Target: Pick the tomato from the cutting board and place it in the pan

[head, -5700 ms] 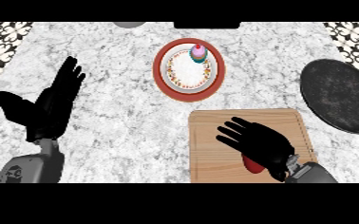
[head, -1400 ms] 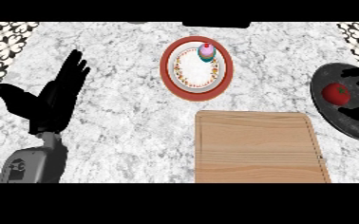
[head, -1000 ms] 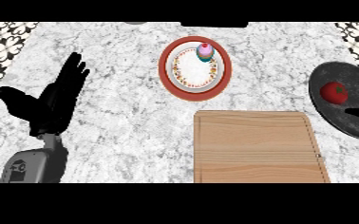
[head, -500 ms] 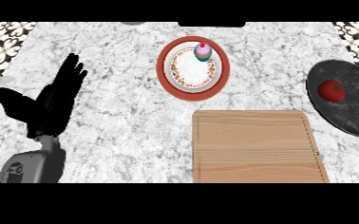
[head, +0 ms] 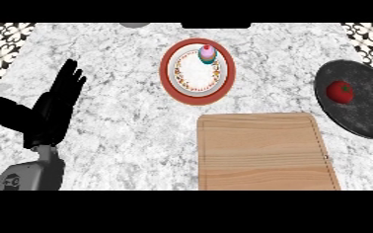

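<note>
A red tomato (head: 340, 91) lies inside the dark round pan (head: 357, 113) at the right edge of the head view. The wooden cutting board (head: 264, 152) sits bare at the lower middle right, just left of the pan. My left hand (head: 53, 109) rests at the left, open with its fingers straight and pointing up, far from both board and pan. My right hand does not show.
A red-rimmed plate (head: 172, 74) with a small colourful cupcake (head: 207, 54) on its far side stands behind the board on the marble counter (head: 131, 128). Patterned floor shows at the far corners.
The right hand that lay on the tomato over the board has left the view. The tomato now lies in the pan. The view has drifted slightly; the left hand stays still.
</note>
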You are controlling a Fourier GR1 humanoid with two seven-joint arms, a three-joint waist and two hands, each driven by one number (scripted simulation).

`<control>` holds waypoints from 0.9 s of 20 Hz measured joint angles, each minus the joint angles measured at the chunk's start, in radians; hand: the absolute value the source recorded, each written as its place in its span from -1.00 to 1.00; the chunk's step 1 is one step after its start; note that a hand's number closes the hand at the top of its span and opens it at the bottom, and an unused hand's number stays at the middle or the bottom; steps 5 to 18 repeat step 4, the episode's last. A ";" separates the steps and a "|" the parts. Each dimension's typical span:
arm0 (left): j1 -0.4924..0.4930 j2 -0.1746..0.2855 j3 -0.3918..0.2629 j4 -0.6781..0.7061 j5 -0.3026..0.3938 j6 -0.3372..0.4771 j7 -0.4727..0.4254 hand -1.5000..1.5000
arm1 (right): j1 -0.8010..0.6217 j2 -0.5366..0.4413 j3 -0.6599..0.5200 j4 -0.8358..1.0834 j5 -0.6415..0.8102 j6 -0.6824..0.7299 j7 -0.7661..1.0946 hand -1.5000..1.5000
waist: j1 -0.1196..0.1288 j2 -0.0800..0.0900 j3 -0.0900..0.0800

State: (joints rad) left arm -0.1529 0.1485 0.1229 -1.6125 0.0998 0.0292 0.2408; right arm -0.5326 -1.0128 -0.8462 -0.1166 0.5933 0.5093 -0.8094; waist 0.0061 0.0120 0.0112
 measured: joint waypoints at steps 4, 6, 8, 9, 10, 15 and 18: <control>-0.005 -0.003 -0.002 -0.003 -0.001 0.005 0.007 0.00 | 0.033 -0.012 0.001 -0.018 -0.015 0.008 -0.001 -1.00 | -0.002 -0.001 0.001; -0.005 -0.003 -0.002 -0.003 -0.001 0.005 0.007 0.00 | 0.033 -0.012 0.001 -0.018 -0.015 0.008 -0.001 -1.00 | -0.002 -0.001 0.001; -0.005 -0.003 -0.002 -0.003 -0.001 0.005 0.007 0.00 | 0.033 -0.012 0.001 -0.018 -0.015 0.008 -0.001 -1.00 | -0.002 -0.001 0.001; -0.005 -0.003 -0.002 -0.003 -0.001 0.005 0.007 0.00 | 0.033 -0.012 0.001 -0.018 -0.015 0.008 -0.001 -1.00 | -0.002 -0.001 0.001; -0.005 -0.003 -0.002 -0.003 -0.001 0.005 0.007 0.00 | 0.033 -0.012 0.001 -0.018 -0.015 0.008 -0.001 -1.00 | -0.002 -0.001 0.001; -0.005 -0.003 -0.002 -0.003 -0.001 0.005 0.007 0.00 | 0.033 -0.012 0.001 -0.018 -0.015 0.008 -0.001 -1.00 | -0.002 -0.001 0.001; -0.005 -0.003 -0.002 -0.003 -0.001 0.005 0.007 0.00 | 0.033 -0.012 0.001 -0.018 -0.015 0.008 -0.001 -1.00 | -0.002 -0.001 0.001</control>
